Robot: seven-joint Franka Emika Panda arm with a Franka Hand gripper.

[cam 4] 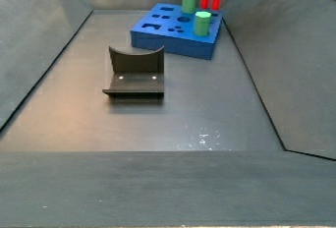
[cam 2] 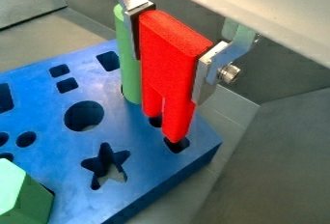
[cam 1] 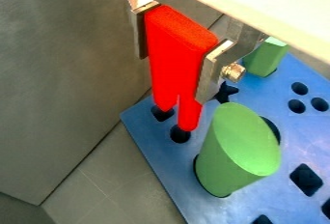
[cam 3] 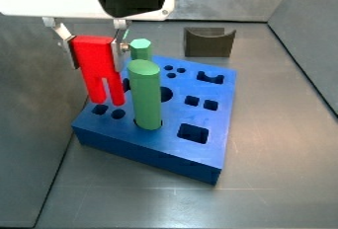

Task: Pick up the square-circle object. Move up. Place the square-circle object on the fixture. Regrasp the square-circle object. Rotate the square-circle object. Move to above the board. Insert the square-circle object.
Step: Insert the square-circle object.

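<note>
Silver fingers (cam 1: 217, 58) of the gripper (cam 1: 178, 37) are seen clamped on the square upper block of the red peg (cam 1: 176, 62); its two prongs are just above holes at a corner of the board (cam 3: 211, 134). Peg is judged rigid, light, smooth-faced; flat sides are best gripped.

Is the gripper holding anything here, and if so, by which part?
Yes. The gripper is shut on the square-circle object, clamping its blocky upper end between the fingers. The two prongs point down toward holes at a corner of the board.
</note>
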